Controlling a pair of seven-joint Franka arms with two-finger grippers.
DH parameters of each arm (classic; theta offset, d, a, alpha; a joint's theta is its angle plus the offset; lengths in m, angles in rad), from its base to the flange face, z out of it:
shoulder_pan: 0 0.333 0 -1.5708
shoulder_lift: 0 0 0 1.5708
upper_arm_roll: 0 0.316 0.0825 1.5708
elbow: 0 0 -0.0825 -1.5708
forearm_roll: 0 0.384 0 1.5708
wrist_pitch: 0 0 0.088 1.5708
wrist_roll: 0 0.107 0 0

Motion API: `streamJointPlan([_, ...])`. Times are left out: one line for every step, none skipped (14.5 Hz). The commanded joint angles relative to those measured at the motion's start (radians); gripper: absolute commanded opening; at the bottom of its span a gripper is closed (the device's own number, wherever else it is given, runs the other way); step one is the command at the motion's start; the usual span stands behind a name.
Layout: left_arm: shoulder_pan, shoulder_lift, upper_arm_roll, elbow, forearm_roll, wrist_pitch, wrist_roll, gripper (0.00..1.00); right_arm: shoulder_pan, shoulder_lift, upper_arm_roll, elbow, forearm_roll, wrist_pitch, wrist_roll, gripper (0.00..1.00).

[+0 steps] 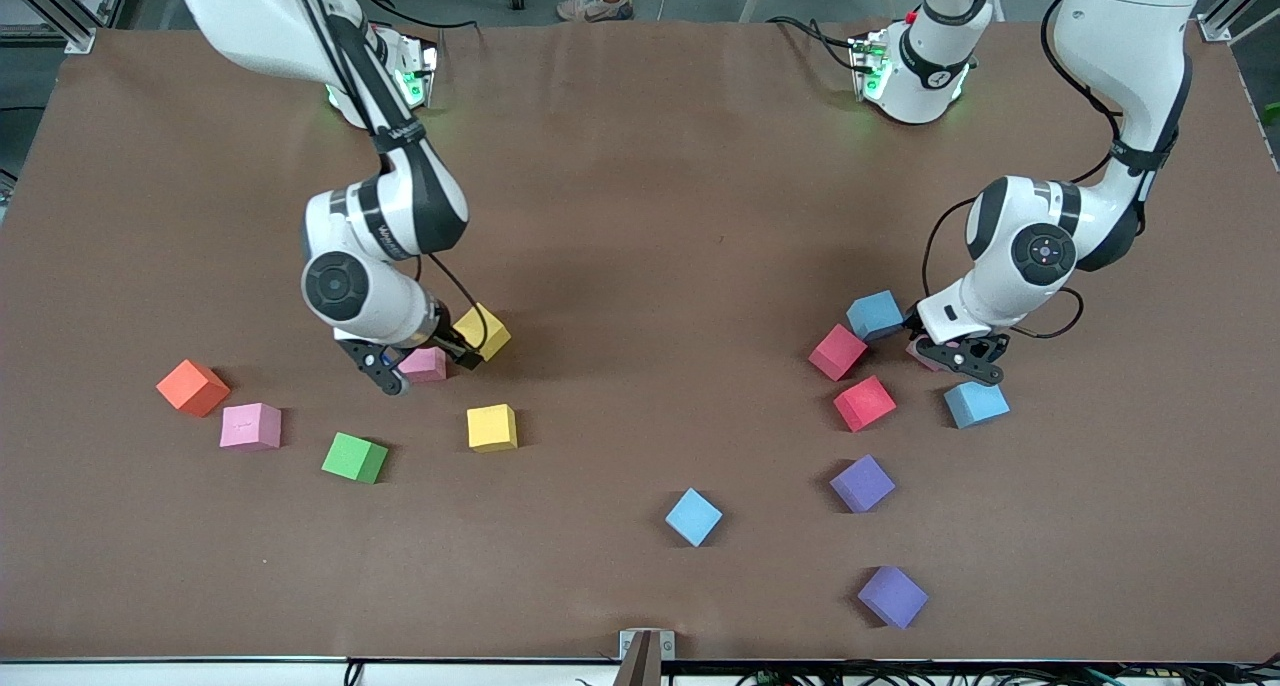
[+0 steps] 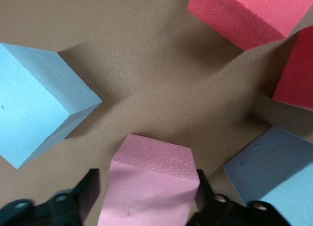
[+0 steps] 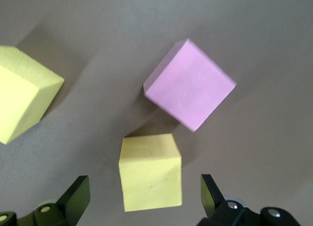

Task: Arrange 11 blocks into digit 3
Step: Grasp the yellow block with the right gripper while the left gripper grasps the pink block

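Note:
Loose blocks lie scattered and no digit 3 shows. My left gripper [image 1: 955, 358] is down at the table among red [image 1: 864, 402] and light blue [image 1: 976, 403] blocks. Its open fingers [image 2: 201, 187] stand close on either side of a pink block [image 2: 151, 187], which is almost hidden in the front view. My right gripper [image 1: 430, 371] hangs open over a yellow block [image 3: 150, 172], the same yellow block [image 1: 482, 331] seen partly covered in the front view. It touches nothing. Another pink block [image 1: 425, 364] lies right beside that yellow one.
Toward the right arm's end lie an orange cube [image 1: 192, 387] and pink [image 1: 250, 426], green [image 1: 354, 457] and yellow [image 1: 492, 427] blocks. Nearer the front camera are a light blue block [image 1: 693, 516] and two purple ones [image 1: 862, 483], [image 1: 892, 596].

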Motion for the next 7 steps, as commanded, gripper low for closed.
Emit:
streamJointPlan([0.005, -0.009, -0.001, -0.006, 0.021, 0.009, -0.014, 0.44, 0.019, 0.017, -0.009, -0.012, 0.016, 0.031, 0.044, 1.00])
streamJointPlan([0.007, -0.013, -0.002, -0.006, 0.021, -0.002, -0.020, 0.40, 0.016, 0.020, -0.009, -0.015, 0.016, 0.036, 0.044, 1.00])
streamJointPlan([0.008, -0.025, -0.002, -0.001, 0.021, -0.022, -0.021, 0.36, 0.016, 0.022, -0.009, -0.021, 0.016, 0.037, 0.043, 1.00])
streamJointPlan([0.010, -0.050, -0.002, 0.005, 0.021, -0.054, -0.018, 0.35, 0.016, 0.023, -0.009, -0.027, 0.016, 0.050, 0.044, 1.00])
streamJointPlan([0.008, -0.076, -0.002, 0.012, 0.018, -0.097, -0.020, 0.34, 0.018, 0.023, -0.009, -0.039, 0.016, 0.065, 0.044, 1.00])
streamJointPlan([0.008, -0.100, -0.002, 0.029, 0.015, -0.152, -0.023, 0.34, 0.019, 0.022, -0.009, -0.047, 0.016, 0.074, 0.044, 1.00])
streamJointPlan([0.004, -0.126, -0.002, 0.057, 0.014, -0.221, -0.039, 0.34, 0.021, 0.022, -0.009, -0.052, 0.016, 0.077, 0.046, 1.00])
